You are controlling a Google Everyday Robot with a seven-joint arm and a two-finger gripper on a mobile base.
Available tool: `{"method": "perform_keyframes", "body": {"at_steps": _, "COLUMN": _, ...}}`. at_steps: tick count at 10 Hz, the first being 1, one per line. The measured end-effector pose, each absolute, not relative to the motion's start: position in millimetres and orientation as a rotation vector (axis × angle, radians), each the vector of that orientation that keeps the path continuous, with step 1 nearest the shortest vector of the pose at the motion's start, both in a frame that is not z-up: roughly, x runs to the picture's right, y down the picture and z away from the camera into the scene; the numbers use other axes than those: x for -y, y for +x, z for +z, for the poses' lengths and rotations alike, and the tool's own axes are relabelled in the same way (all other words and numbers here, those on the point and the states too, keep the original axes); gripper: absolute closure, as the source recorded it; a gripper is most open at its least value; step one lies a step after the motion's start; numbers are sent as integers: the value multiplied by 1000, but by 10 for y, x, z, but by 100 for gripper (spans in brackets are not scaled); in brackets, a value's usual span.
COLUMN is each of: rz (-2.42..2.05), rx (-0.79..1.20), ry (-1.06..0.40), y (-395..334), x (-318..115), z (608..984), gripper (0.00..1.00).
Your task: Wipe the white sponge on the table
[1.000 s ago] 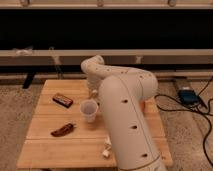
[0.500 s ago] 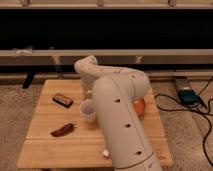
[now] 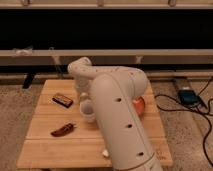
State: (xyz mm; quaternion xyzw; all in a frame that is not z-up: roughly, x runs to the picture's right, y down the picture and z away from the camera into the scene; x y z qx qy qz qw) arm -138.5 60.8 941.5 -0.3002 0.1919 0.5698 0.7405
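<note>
End effector (image 3: 81, 94) over table (image 3: 45, 150), cup (image 3: 88, 113) right of packet (image 3: 63, 100)

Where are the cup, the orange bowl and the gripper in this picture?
cup (image 3: 88, 113): camera view, its front wall.
orange bowl (image 3: 141, 105): camera view, the side showing right of the arm (image 3: 118, 116).
gripper (image 3: 83, 96): camera view, its tip, just above the cup, left of the arm.

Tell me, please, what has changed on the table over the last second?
The arm swung left, its elbow nearer the left side of the table, now covering part of the white cup. The gripper, shut, is hidden behind the arm near the cup. Nothing visibly grasped or released. The dark bar, reddish-brown item and orange bowl stayed put.
</note>
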Motion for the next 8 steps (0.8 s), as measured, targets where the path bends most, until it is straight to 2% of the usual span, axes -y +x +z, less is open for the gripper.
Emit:
{"method": "perform_keyframes", "body": {"at_steps": 2, "rz": 1255, "rx": -436, "ry": -679, "y": -1348, "x": -672, "z": 9351, "gripper": 100}}
{"method": "perform_keyframes", "body": {"at_steps": 8, "rz": 1423, "rx": -544, "ry": -646, "y": -523, "x": -702, "z": 9356, "gripper": 100}}
